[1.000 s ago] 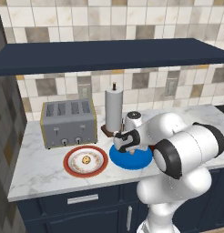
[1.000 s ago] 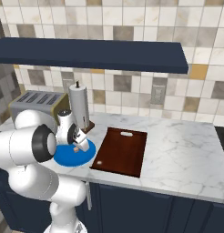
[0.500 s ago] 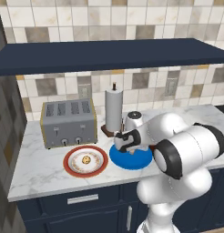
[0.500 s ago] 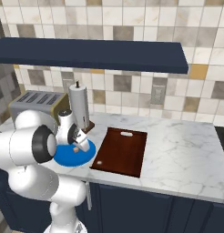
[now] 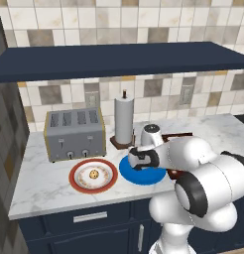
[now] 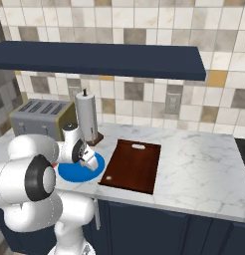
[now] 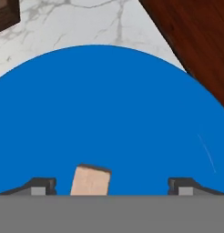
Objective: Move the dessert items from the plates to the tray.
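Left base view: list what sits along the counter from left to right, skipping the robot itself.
Toaster → red-rimmed plate with the cookie on it → paper towel roll → blue plate → brown tray, mostly behind the arm.

Location type: domestic kitchen, rendered. Identifying features: a white marble tabletop (image 5: 39,183) over dark navy base cabinets (image 5: 89,225) with a drawer handle (image 5: 90,217); a backsplash of beige, grey and brown tiles (image 6: 144,35); a navy wall shelf (image 5: 119,59) at 12 o'clock. A grey four-slot toaster (image 5: 74,134) stands at 10 o'clock, a paper towel roll (image 5: 123,120) on its holder beside it. Wall outlets (image 6: 172,103) sit in the tiling.
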Motion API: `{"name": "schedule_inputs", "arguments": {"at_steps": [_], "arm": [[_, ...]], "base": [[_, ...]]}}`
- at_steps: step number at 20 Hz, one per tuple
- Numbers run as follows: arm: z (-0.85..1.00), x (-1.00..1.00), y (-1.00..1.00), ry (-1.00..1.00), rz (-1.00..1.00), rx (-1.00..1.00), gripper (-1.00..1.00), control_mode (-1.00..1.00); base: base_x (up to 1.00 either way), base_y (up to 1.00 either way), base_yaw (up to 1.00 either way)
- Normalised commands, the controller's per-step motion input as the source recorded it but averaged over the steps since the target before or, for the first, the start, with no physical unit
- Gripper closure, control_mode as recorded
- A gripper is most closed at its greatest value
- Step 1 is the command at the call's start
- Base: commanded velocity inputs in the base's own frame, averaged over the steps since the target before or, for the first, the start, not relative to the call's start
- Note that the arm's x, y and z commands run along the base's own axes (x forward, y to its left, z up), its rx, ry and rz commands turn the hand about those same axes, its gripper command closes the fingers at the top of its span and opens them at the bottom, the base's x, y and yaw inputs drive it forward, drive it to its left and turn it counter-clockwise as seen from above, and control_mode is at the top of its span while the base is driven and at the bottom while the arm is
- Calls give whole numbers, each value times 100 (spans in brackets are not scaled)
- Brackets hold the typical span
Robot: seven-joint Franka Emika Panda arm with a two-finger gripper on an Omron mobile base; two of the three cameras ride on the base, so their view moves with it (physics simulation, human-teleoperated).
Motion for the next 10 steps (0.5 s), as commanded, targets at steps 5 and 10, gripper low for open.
{"name": "schedule_inputs", "arguments": {"at_steps": [5,10], "arm": [[0,8,0,0,0,0,-100,-100],[0,22,6,0,0,0,-100,-100]], "base": [[0,0,0],[0,0,0]]}}
